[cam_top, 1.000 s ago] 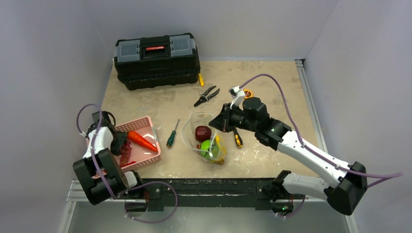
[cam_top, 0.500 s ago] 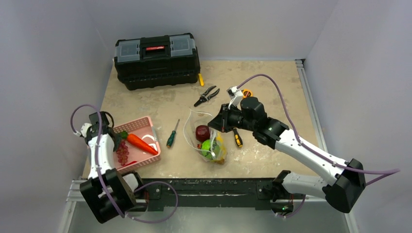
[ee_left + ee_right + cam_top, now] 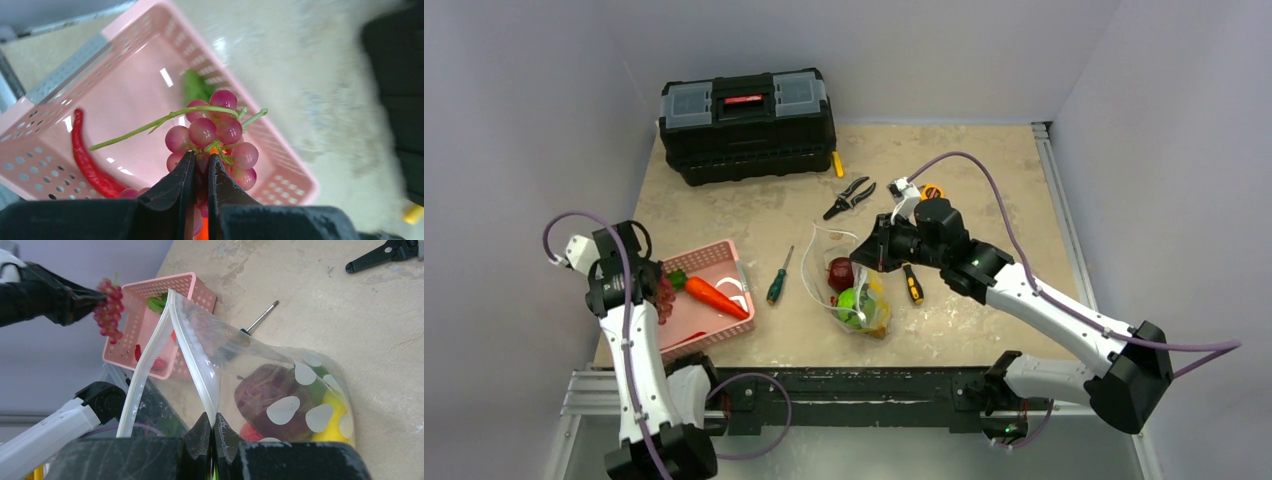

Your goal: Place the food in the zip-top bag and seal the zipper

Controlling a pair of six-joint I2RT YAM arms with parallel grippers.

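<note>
Dangling from the left pincer (image 3: 201, 160), the grape bunch (image 3: 215, 132) hangs lengthwise downward.

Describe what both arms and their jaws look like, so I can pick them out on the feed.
Both match: the left arm and right arm have white tube links between chunky black joint housings. A thin purple cable loops loosely along each. The jaws are matte black, flat-faced and taper to blunt tips.
</note>
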